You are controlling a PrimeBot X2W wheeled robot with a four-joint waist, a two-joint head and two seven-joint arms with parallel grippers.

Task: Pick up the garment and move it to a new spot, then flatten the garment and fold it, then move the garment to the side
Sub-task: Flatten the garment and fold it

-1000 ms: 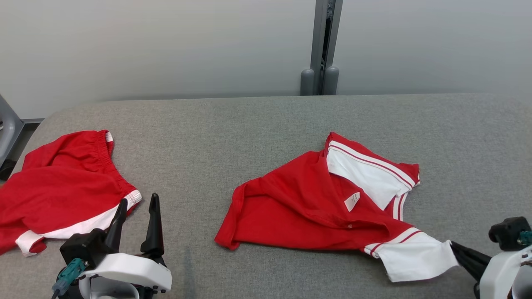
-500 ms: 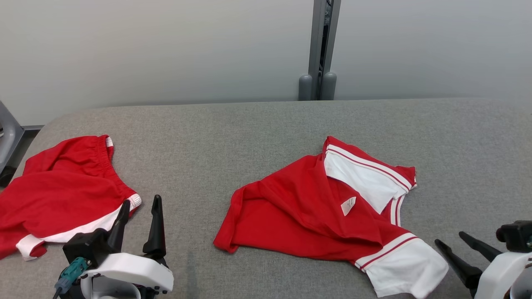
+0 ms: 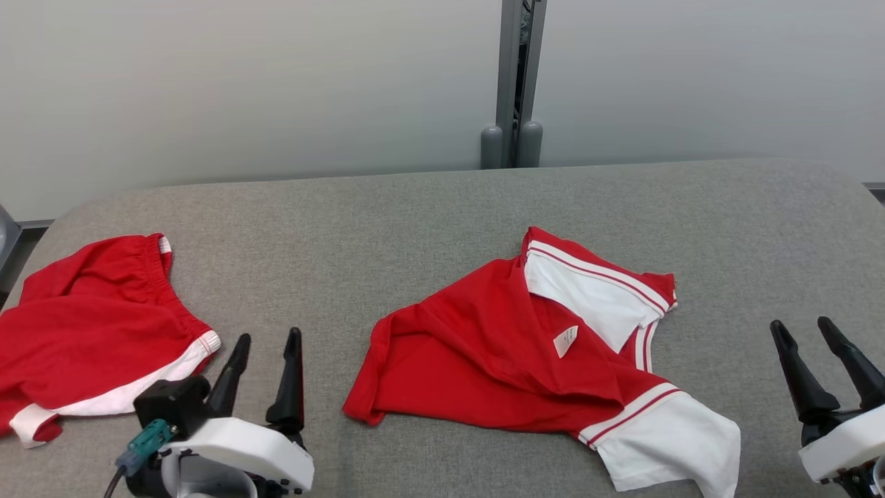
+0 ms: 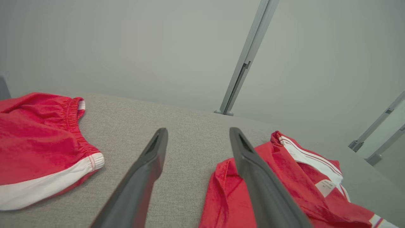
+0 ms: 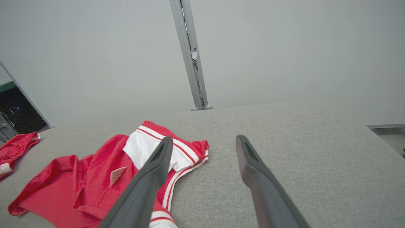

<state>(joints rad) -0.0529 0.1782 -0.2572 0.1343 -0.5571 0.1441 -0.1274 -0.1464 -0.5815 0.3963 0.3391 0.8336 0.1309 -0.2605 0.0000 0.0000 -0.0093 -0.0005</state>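
I have the red shirt (image 3: 498,346) lying crumpled on the grey padded table (image 3: 387,221), a little right of the middle in the head view. It isn't flat. The red body is bunched into folds, one white sleeve (image 3: 594,294) with red stripes is folded over on the far side, and the other white sleeve (image 3: 671,443) trails toward the near edge. A small white label (image 3: 565,341) shows on the red cloth between them.

My right gripper (image 3: 800,324) sits at the lower right, to the right of the shirt and near the trailing sleeve but clear of it. Its two dark fingers (image 5: 253,164) stand well apart with only bare grey cloth between them. In the right wrist view one finger crosses in front of the shirt, yet from the head camera I see a gap between gripper and sleeve.

My left gripper (image 3: 269,335) is at the lower left, over bare table between the shirt and a pair of red shorts (image 3: 90,332) with a white hem band. Its fingers (image 4: 148,164) are also spread and hold nothing. A teal connector (image 3: 142,443) sticks out at that wrist.

The shorts lie at the table's left end, well apart from the shirt. Behind the table's far edge a grey metal post (image 3: 513,76) rises against a pale wall (image 3: 242,83).
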